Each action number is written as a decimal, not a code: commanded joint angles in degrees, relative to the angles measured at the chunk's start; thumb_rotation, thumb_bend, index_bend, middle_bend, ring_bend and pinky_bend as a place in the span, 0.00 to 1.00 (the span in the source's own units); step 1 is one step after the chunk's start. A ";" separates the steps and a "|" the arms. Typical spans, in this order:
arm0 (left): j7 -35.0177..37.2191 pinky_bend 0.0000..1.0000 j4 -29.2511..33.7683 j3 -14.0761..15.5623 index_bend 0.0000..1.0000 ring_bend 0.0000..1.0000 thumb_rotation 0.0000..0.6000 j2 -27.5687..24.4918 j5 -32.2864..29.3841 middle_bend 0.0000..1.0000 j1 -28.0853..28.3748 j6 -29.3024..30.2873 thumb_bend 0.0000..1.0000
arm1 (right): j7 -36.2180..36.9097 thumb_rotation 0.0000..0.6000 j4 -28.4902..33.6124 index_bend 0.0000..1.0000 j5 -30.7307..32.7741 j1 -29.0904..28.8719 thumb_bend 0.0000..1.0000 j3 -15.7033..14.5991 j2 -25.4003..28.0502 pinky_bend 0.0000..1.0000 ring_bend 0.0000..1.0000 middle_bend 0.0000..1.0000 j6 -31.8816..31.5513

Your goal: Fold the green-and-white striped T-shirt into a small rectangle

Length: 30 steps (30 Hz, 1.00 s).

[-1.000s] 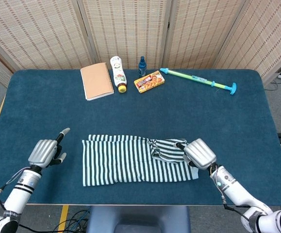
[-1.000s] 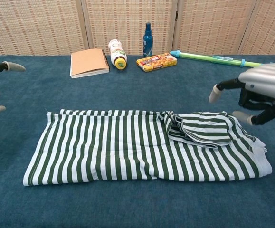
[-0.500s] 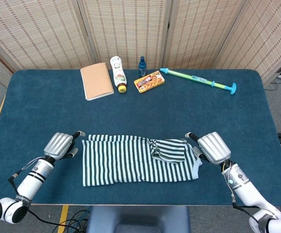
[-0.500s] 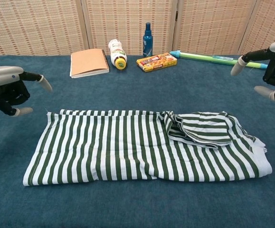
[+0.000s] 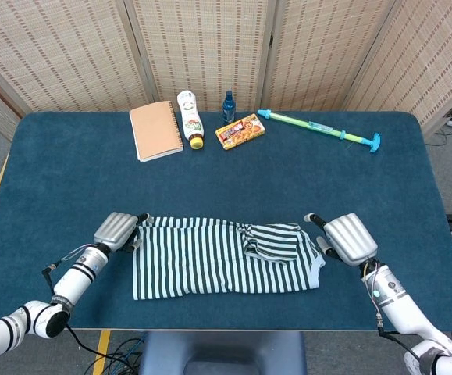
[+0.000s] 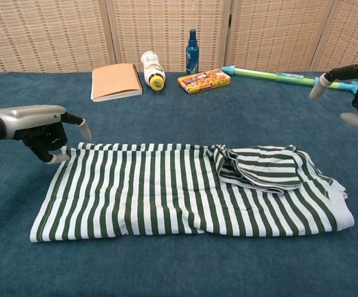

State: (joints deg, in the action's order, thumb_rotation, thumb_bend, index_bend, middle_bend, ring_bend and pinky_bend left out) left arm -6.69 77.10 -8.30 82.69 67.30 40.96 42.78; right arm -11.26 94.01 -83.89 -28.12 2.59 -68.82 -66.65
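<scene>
one green-and-white striped cotton T-shirt (image 5: 224, 258) lower centre on blue surface (image 5: 69, 164) | left hand (image 5: 117, 229) empty, fingers apart, at its upper-left corner | right hand (image 5: 349, 238) empty, released, lower right

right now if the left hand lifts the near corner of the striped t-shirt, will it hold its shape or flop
The striped T-shirt will probably flop: it lies flat and thin, and its sleeve is already bunched in soft folds. It looks light, so one corner likely drags the rest. The left hand is at its far-left corner.
</scene>
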 commanded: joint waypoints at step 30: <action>-12.33 1.00 -1.26 1.91 0.40 0.88 1.00 0.95 -20.61 0.88 7.32 -1.94 0.41 | 2.59 1.00 -2.12 0.25 0.07 1.28 0.48 0.33 -0.10 1.00 1.00 0.97 1.11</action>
State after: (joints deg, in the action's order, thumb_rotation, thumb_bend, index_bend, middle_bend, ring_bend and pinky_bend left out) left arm -18.92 75.51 -6.46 83.70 46.39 48.40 40.35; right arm -8.66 91.89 -83.82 -26.83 2.91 -68.93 -65.53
